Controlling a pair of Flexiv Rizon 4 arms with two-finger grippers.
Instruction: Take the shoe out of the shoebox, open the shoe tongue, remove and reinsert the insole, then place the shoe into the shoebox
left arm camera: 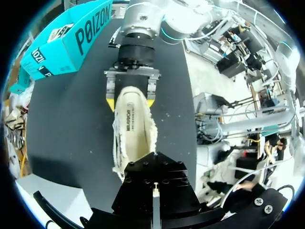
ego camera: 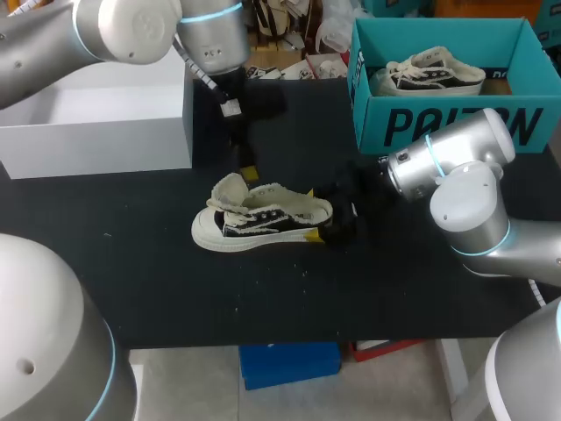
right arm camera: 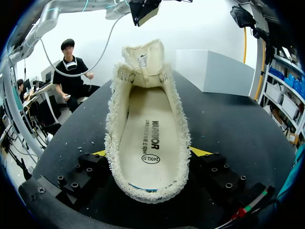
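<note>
The shoe (ego camera: 263, 219) lies between the left gripper (ego camera: 249, 173) and the right gripper (ego camera: 326, 224). A white box (ego camera: 96, 123) flanks the left one, and a teal shoebox (ego camera: 447, 123) stands beyond the right. Bare table (ego camera: 175, 289) spreads on their near side.

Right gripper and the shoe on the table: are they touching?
Touching. The left wrist view shows the right gripper with both yellow fingertips pressed against the two sides of the shoe at its heel.

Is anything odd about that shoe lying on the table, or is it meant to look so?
Only the shoe looks odd: its tongue stands pulled up toward the toe, off the opening, and its fabric edges are frayed all round. The insole lies flat inside. The right gripper clamps its heel.
</note>
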